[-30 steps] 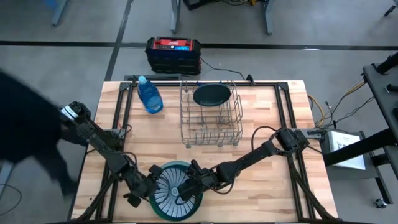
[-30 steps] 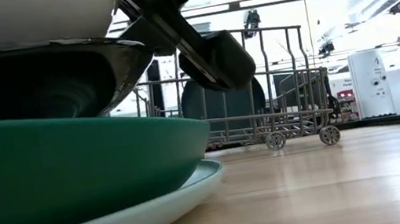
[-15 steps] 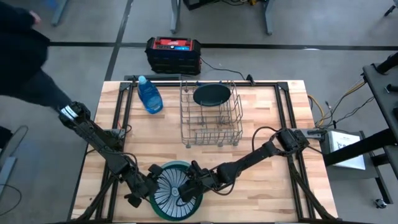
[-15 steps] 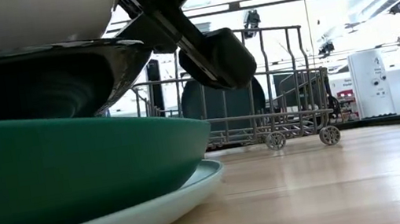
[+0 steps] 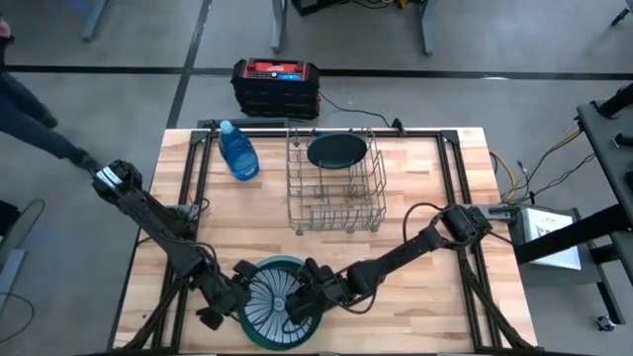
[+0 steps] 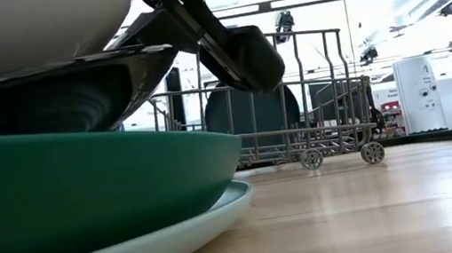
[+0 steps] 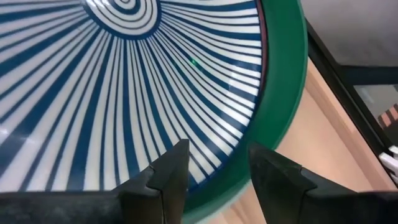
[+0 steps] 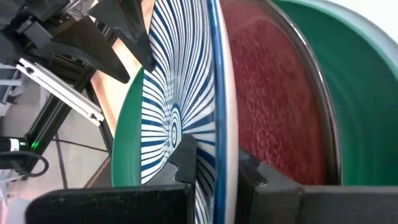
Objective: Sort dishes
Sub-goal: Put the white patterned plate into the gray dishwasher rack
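Note:
A stack of plates [image 5: 280, 305] sits near the table's near edge. The white plate with dark stripes [image 7: 124, 81] is on top, then the red plate [image 8: 267, 106], a green plate [image 6: 83, 193] and a pale, larger one [image 6: 137, 252] on the table. My right gripper [image 8: 214, 155] is at the stack's right side, shut on the striped plate. My left gripper [image 7: 214, 165] stands open at the stack's left rim, its fingers over the striped plate's edge; I see no touch. A dark teal plate [image 5: 336, 151] stands on edge in the wire rack [image 5: 336, 188]. My right gripper pinches the striped plate's rim [image 8: 217, 124] on the stack's right side, one finger [image 8: 186, 155] on the striped face and one beneath. It comes in low from the table's right. That side of the plate is raised off the red plate; the left side rests on the stack.
The wire rack stands at mid-table behind the stack, with a blue bottle [image 5: 237, 150] to its left. A red and black box [image 5: 275, 84] sits on the floor beyond the far edge. A person's dark limb [image 5: 40, 133] shows off the table's far left corner.
My right gripper has risen a little with the striped plate's right rim, so the plate tilts more steeply off the red plate while its left side stays down. The person at the table's left has moved away toward the far left.

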You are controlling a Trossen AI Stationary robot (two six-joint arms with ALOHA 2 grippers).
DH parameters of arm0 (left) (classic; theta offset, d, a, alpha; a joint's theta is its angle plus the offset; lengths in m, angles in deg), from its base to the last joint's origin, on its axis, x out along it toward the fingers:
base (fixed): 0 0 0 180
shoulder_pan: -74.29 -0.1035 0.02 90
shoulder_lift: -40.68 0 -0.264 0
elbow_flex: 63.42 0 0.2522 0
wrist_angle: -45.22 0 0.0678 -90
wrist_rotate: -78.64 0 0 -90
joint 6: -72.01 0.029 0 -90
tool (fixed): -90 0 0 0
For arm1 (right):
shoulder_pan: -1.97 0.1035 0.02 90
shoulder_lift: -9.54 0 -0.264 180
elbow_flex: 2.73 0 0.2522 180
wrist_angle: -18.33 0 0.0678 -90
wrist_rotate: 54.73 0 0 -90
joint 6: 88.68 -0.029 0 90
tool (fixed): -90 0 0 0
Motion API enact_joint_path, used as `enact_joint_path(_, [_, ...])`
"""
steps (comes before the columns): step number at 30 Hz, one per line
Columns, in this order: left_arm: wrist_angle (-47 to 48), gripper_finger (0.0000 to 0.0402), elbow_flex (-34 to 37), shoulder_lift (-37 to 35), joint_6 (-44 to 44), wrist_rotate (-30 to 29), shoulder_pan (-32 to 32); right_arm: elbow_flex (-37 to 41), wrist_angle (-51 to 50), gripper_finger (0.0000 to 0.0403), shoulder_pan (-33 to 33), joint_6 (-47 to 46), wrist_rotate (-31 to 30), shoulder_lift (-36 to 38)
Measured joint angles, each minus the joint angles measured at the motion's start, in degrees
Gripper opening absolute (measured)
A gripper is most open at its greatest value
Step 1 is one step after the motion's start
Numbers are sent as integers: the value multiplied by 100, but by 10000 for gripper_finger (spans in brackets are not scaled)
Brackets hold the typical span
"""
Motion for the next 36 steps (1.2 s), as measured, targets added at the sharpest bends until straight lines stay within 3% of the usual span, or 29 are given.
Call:
enact_joint_path(10, [769, 155, -471, -242, 212, 8, 27, 4, 67, 30, 217, 501, -818, 22])
enact_joint_path(18, [840, 155, -697, -355, 466, -19, 45, 14, -20, 29, 329, 501, -1260, 104])
enact_joint_path(36, [820, 155, -769, -943, 828, -808, 62, 22, -300, 26, 313, 435, -1447, 390])
